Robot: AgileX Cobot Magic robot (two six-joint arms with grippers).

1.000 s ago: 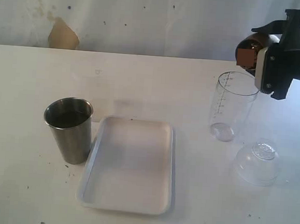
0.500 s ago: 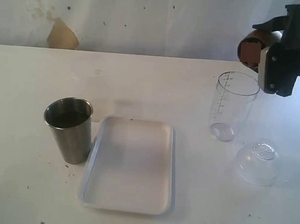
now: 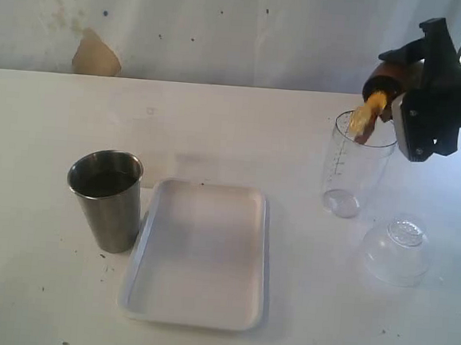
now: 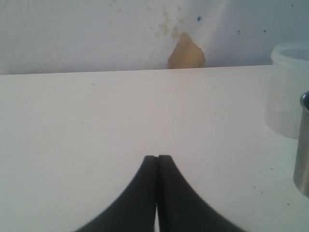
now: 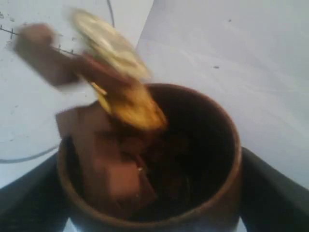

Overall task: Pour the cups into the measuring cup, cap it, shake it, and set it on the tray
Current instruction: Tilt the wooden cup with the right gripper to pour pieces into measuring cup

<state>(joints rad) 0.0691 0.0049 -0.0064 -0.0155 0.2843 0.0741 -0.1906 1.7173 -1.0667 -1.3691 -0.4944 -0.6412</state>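
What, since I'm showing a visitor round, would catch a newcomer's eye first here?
On the exterior view's right, the right gripper tips the brown wooden cup over the clear measuring cup, yellow and brown pieces tumbling out. Left of the middle, the steel tumbler stands beside the white tray.

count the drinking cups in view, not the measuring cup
2: the steel tumbler stands beside the tray; the wooden cup is tipped in the right gripper over the measuring cup.

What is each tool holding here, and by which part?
Right tool grips the wooden cup across its sidewall, tipped over the measuring cup. Left tool is shut, empty.
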